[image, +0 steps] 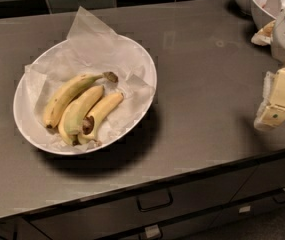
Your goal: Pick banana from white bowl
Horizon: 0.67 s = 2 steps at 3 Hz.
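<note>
The white bowl is a large shallow oval lined with crinkled white paper, on the left of the grey counter. Three yellow bananas lie side by side in it, the left one's stem toward the upper right. My gripper is at the right edge of the view, above the counter's front right part, well to the right of the bowl and apart from it. It holds nothing that I can see.
Two smaller, deeper white bowls stand at the back right corner of the counter. The grey counter runs to a dark tiled wall at the back. Drawers with handles sit below its front edge.
</note>
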### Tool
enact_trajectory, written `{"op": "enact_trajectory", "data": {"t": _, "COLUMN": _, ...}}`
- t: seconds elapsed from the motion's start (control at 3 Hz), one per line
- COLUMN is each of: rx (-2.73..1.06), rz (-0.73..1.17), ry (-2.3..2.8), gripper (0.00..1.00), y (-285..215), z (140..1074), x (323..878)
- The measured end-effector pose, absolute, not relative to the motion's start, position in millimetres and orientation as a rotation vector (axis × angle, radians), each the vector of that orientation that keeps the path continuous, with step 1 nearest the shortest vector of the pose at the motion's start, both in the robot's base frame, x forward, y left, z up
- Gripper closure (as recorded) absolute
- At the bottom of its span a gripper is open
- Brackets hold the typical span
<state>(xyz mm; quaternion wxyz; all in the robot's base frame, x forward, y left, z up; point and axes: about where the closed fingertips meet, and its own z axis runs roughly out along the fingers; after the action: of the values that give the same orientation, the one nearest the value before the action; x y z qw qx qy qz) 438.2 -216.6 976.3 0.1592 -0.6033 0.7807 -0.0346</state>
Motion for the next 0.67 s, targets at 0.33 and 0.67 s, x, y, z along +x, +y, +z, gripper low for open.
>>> {"op": "enact_trajectory", "data": {"t": 0.33, "rx": -1.725, "rz": -0.099, "ry": 2.231, "gripper": 0.0, "y": -216.5, "z": 976.4, "x": 438.2}}
{"op": "enact_trajectory", "data": {"t": 0.67, "rx": -1.733, "rz": -0.107, "ry": 2.217, "gripper": 0.0, "y": -213.5, "z": 978.8, "x": 438.6}}
